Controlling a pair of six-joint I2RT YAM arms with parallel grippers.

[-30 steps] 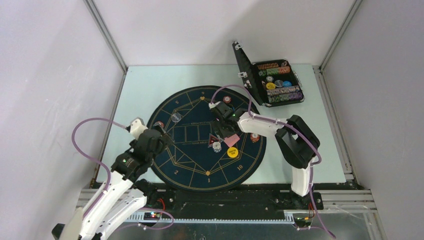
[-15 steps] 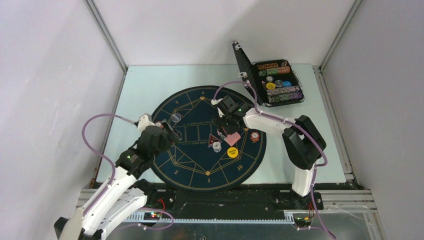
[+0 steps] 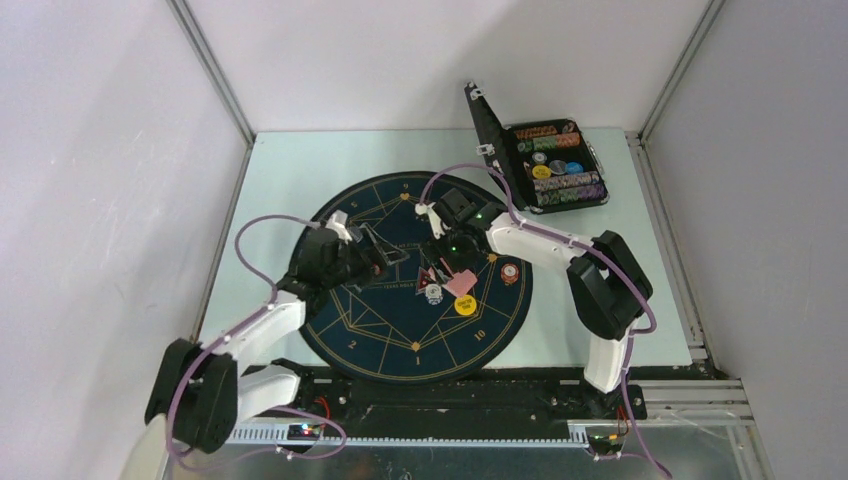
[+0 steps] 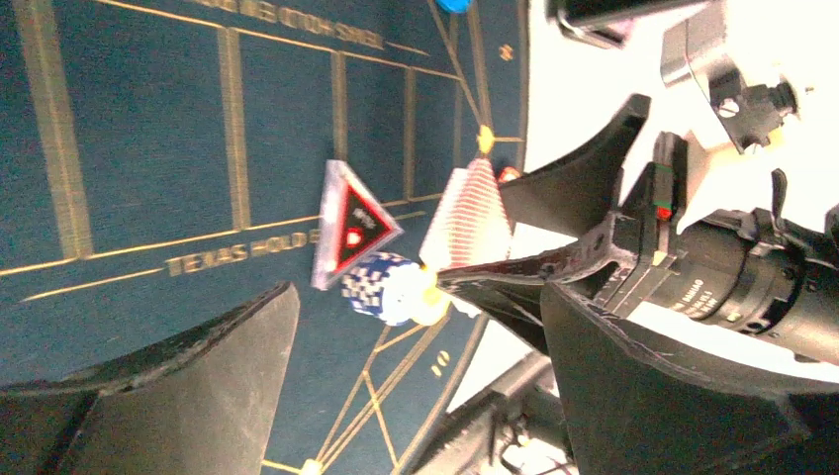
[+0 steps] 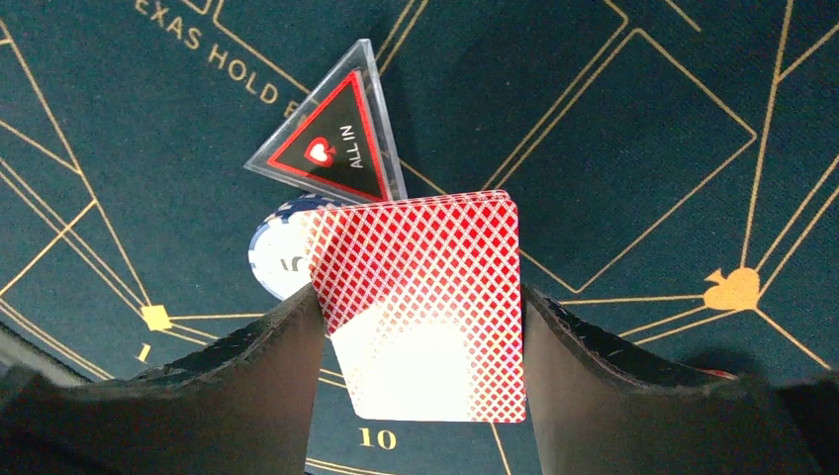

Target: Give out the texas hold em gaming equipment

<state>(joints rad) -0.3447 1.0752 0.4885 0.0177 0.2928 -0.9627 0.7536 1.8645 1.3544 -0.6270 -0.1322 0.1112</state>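
Note:
My right gripper (image 5: pixel 423 297) is shut on a stack of red-backed cards (image 5: pixel 425 247), one finger on each long edge, just above the mat. In the top view the right gripper (image 3: pixel 447 262) is at mid mat with the cards (image 3: pixel 462 282) beside it. A clear triangular "ALL IN" marker (image 5: pixel 331 139) and a blue-and-white disc (image 5: pixel 277 259) lie just beyond the cards. My left gripper (image 3: pixel 385 262) is open and empty, left of them. In the left wrist view its jaws (image 4: pixel 418 302) face the marker (image 4: pixel 348 223), the disc (image 4: pixel 381 287) and the cards (image 4: pixel 467 213).
A yellow disc (image 3: pixel 465 305) and an orange-red disc (image 3: pixel 510 272) lie on the round dark-blue mat (image 3: pixel 400 335). The black hinged case (image 3: pixel 560 168) stands open at the back right, filled with discs. The two grippers are close together over the mat's middle.
My left arm has swung right and forward across the mat, toward the marker and the right gripper. The right gripper has stayed near the mat's centre with the cards.

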